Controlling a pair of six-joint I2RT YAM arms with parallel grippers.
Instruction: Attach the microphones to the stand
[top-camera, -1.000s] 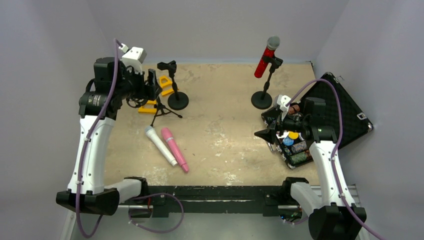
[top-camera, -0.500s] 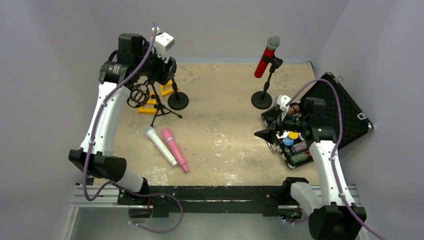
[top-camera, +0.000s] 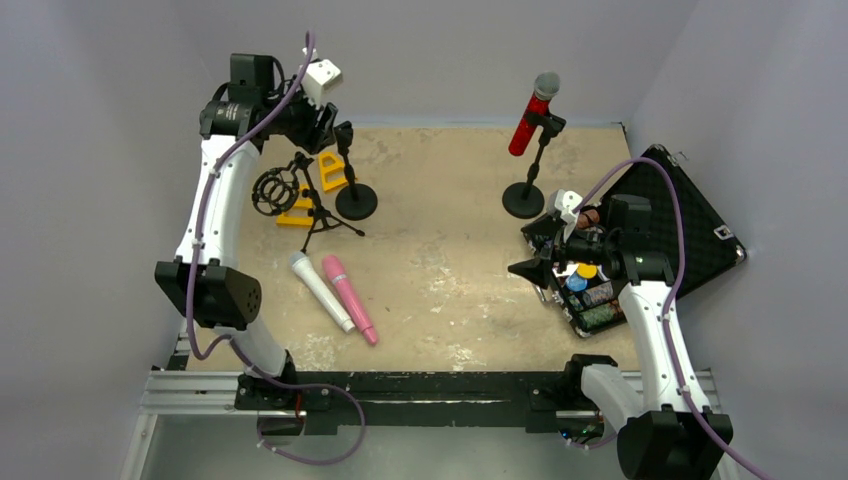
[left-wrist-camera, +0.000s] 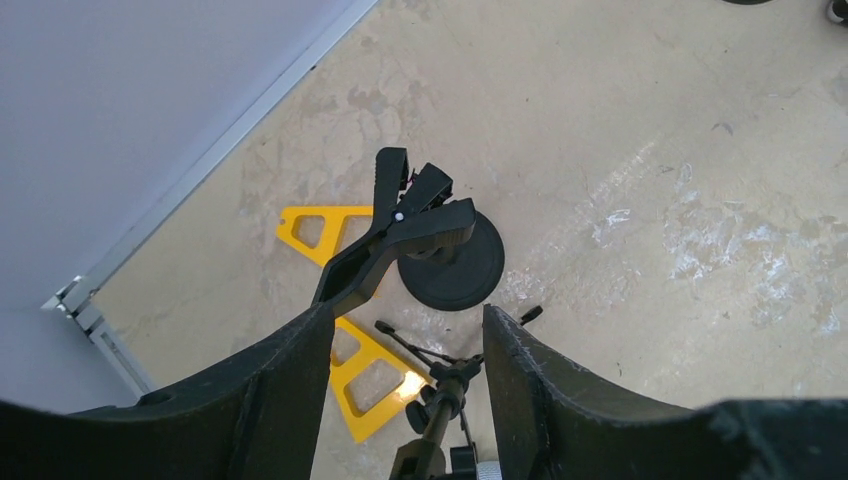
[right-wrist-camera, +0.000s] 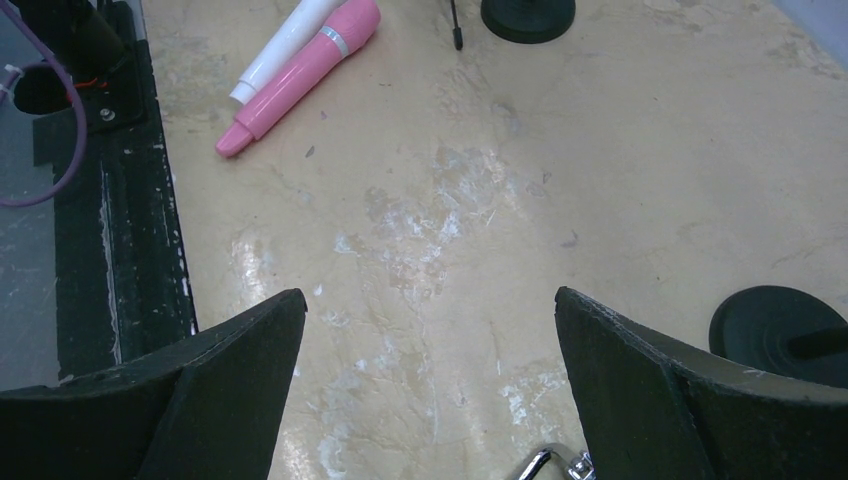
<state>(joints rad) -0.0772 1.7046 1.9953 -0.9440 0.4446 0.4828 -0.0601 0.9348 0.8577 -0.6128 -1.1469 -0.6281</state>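
A glittery red microphone (top-camera: 528, 117) sits clipped in the right stand (top-camera: 524, 197). On the table lie a white microphone (top-camera: 320, 290) (right-wrist-camera: 285, 45) and a pink microphone (top-camera: 349, 298) (right-wrist-camera: 300, 75), side by side. The left stand (top-camera: 355, 199) has a round base (left-wrist-camera: 452, 265) and an empty black clip (left-wrist-camera: 400, 220) on top. My left gripper (top-camera: 325, 122) (left-wrist-camera: 405, 330) hovers high beside that clip, open and partly narrowed, holding nothing. The clip's tail ends by my left finger (left-wrist-camera: 290, 380). My right gripper (top-camera: 530, 268) (right-wrist-camera: 430, 300) is wide open and empty.
A black tripod stand (top-camera: 318, 215) (left-wrist-camera: 440, 395) with a ring mount (top-camera: 274, 190) stands left of the clip stand. Yellow brackets (top-camera: 300, 214) (left-wrist-camera: 345, 345) lie around it. An open black case (top-camera: 690, 215) and a box of small items (top-camera: 588, 295) sit at the right.
My left arm dipped slightly and swung across from the ring mount to beside the left stand's clip, its jaws narrowing. The right arm and the microphones stayed put.
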